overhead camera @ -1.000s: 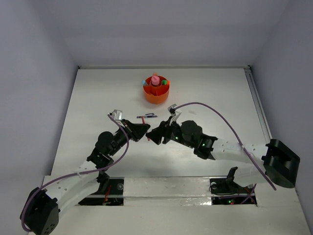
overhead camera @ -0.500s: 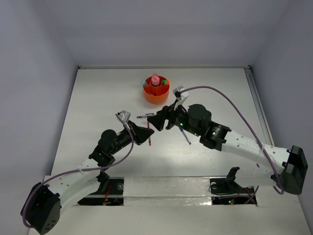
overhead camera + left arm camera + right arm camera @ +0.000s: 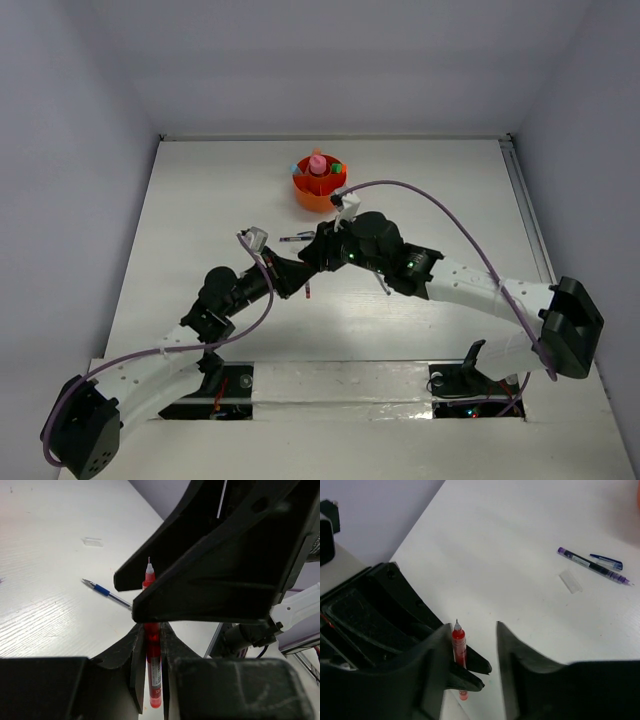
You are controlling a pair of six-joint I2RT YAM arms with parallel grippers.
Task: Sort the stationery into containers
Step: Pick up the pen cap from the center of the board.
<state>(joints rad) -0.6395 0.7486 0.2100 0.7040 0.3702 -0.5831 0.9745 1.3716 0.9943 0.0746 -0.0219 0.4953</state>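
1. Pinching a red pen (image 3: 152, 672), the left gripper (image 3: 151, 630) has its jaws pressed together on the barrel. The tip sticks out past the fingertips, and the left wrist view shows this grip plainly.
2. The right gripper (image 3: 474, 626) is spread. The right wrist view puts the red pen inside the gap, close against one finger (image 3: 432, 680) and apart from the other.
3. The top view shows only the two grippers nose to nose over the middle of the table (image 3: 200, 200), with a red sliver below them. The grip can't be read there.
4. Only the top view shows the whole orange cup (image 3: 320, 198), on the far side and well apart from both grippers. A pink bottle piece (image 3: 317, 163) and a green bit (image 3: 338, 167) sit in it.
5. The right wrist view shows a purple pen (image 3: 592, 566) and a blue pen (image 3: 606, 559) cap lying side by side on the table, with a clear cap (image 3: 570, 581) just beside them.
6. The left wrist view catches only the clear cap and a blue-banded pen (image 3: 107, 591). The rest lies past the left edge.
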